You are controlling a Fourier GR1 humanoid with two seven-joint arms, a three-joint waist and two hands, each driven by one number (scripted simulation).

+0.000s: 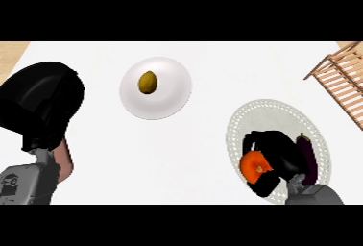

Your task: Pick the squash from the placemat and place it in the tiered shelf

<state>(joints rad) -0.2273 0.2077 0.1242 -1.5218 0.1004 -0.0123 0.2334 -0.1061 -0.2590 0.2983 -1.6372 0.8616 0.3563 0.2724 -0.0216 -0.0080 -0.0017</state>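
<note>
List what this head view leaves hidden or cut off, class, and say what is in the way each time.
- Squash: partly covered by the right hand curled round it on the placemat.
- Eggplant: its lower part is behind the same hand.
- Shelf: cut off by the right edge.
- Left hand: a dark mass, so its fingers cannot be told.

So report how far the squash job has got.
Done: the right hand has reached the placemat. In hand: its fingers curl round the orange squash, which sits low over the mat, beside an eggplant. Left: carrying it to the wooden tiered shelf. The left hand is idle.
</note>
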